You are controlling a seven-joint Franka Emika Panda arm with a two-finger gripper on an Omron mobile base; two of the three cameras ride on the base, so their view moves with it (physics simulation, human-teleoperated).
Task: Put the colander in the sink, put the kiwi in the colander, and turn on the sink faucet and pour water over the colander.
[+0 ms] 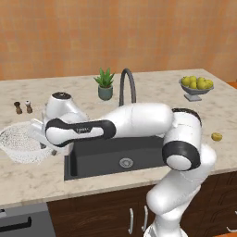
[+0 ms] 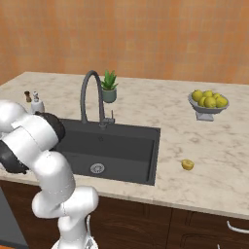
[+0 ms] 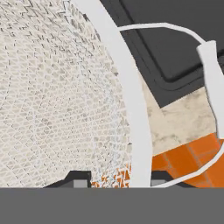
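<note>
The robot's hand point(image 3: 117, 181) closes on the thin rim of the colander point(image 1: 21, 143), one fingertip inside the mesh and one outside, as the white arm reaches far out to its left over the marble table point(image 1: 152, 88). The mesh bowl sits at the left of the sink point(image 1: 115, 157), just beside its edge — apparently gripped at the rim so it can be lifted across into the dark basin, a step not yet done. The hand view shows the rim and one loop handle against the sink's corner and a patch of orange floor beyond the table's front. The kiwi point(image 2: 187, 165) waits on the table at the other side of the sink, well apart from the colander. The sink faucet point(image 2: 92, 95) arches over the basin's back edge with no stream visible. A potted plant point(image 1: 105, 83), a bowl of yellow fruit point(image 2: 209, 103), pepper shakers point(image 1: 23, 107) and a soap dispenser point(image 2: 37, 103) stand behind — none appears to block the short path into the basin, though the faucet's spout may crowd a high lift.
</note>
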